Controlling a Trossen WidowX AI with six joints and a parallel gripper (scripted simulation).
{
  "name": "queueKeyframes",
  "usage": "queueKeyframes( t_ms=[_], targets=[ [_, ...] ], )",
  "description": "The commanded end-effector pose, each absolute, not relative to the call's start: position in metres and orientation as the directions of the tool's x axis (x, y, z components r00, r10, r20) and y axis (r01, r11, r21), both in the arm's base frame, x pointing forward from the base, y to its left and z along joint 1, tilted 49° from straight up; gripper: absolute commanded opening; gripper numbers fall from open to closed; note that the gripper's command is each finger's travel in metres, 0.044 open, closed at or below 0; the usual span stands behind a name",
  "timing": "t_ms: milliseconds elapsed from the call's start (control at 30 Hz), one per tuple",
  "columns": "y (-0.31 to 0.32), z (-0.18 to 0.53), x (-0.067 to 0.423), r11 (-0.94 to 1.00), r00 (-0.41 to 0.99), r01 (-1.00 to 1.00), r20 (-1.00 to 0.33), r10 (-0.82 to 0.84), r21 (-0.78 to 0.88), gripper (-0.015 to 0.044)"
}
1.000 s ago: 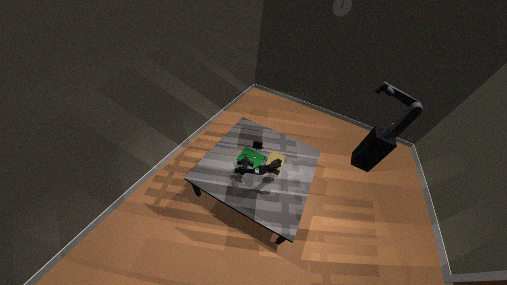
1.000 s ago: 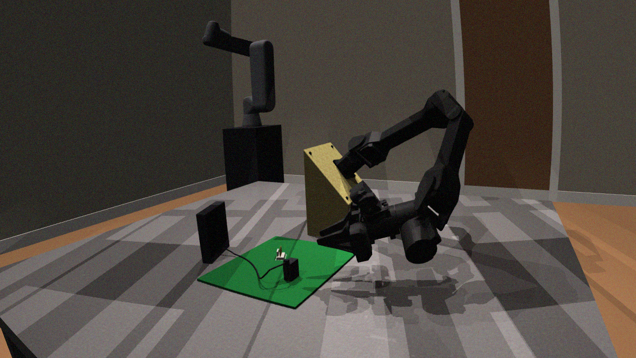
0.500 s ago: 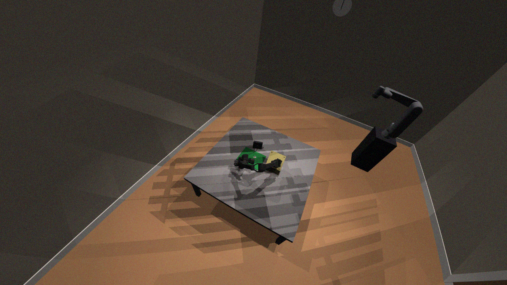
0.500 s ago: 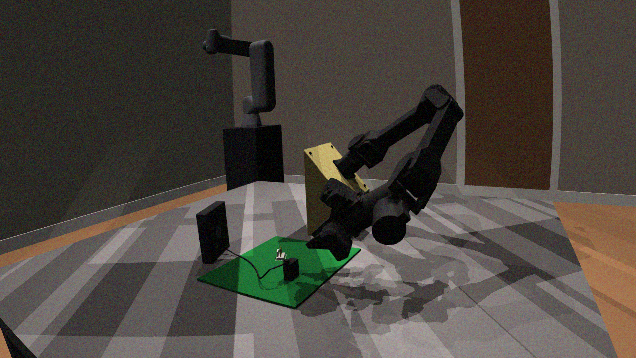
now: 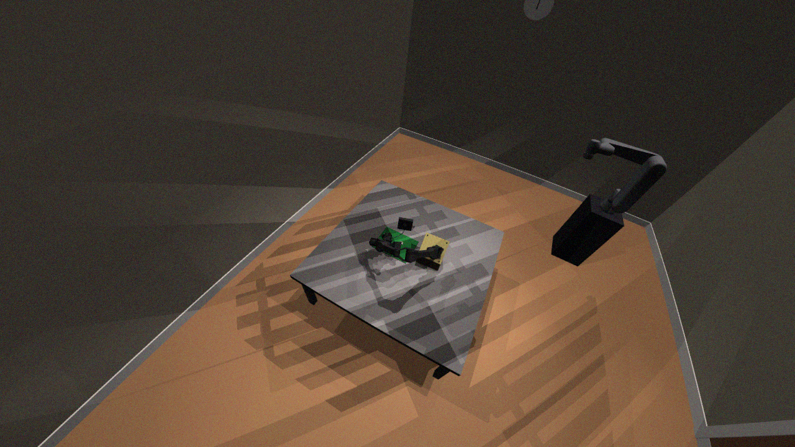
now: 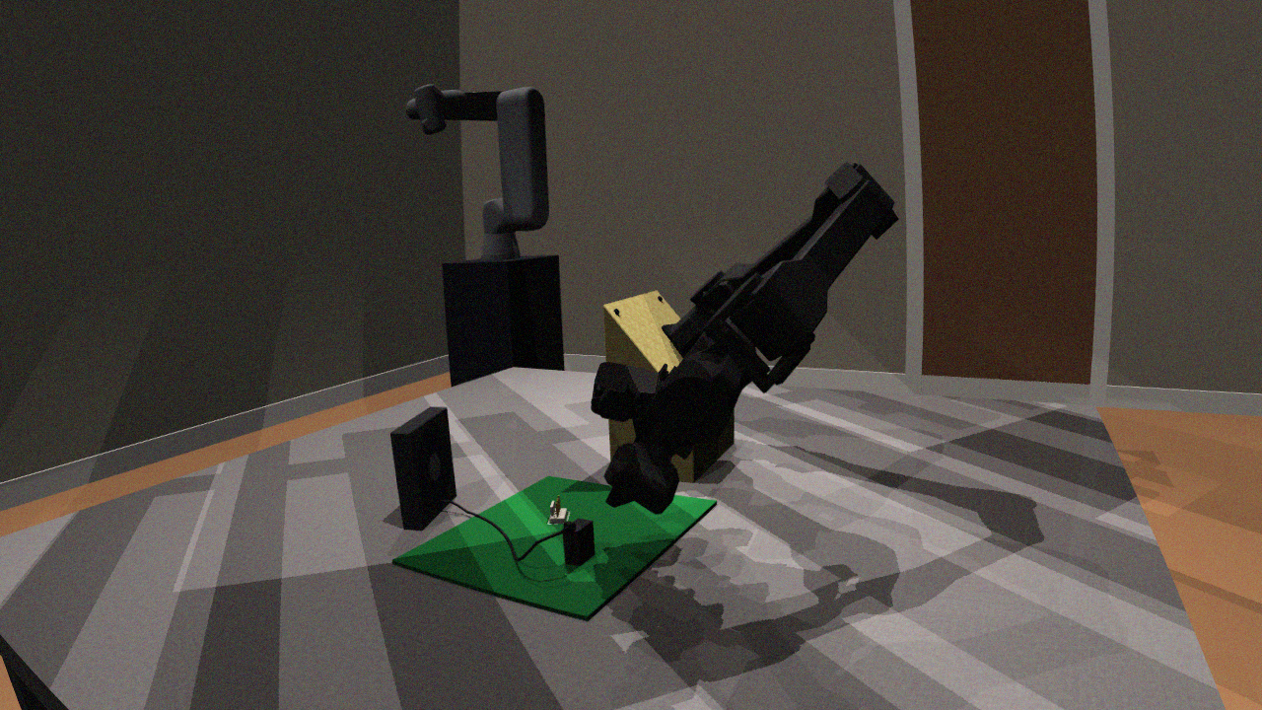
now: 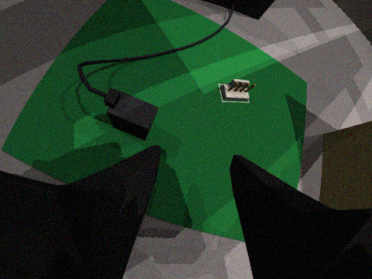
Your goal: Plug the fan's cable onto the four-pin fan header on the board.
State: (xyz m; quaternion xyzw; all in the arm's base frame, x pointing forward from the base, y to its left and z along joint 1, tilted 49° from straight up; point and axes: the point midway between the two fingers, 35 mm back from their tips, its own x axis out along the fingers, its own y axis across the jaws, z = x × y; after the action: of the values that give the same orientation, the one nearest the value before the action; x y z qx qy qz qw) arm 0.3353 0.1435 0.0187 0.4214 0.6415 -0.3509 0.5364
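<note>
Jaws are hanging half-open, gripping nothing; the plug (image 7: 132, 116) is sitting on the green board (image 7: 217, 145) beside the four-pin header (image 7: 235, 91). Coming down off-center risks shoving it.

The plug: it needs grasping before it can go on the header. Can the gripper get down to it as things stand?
Probably yes. The gripper hangs open above the board, holding nothing; the plug stands free just ahead of the fingers, apart from the header, only its cable trailing behind.
</note>
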Motion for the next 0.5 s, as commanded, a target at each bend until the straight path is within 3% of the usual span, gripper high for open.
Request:
queueKeyframes(
  t_ms=[0,467],
  targets=[
    [0.142,0.017,0.336,0.414,-0.110,0.910,-0.957,0.268,0.011,0.0205],
    [0.133,0.032,0.347,0.402,-0.124,0.902,-0.799,0.588,0.156,0.0205]
  ],
)
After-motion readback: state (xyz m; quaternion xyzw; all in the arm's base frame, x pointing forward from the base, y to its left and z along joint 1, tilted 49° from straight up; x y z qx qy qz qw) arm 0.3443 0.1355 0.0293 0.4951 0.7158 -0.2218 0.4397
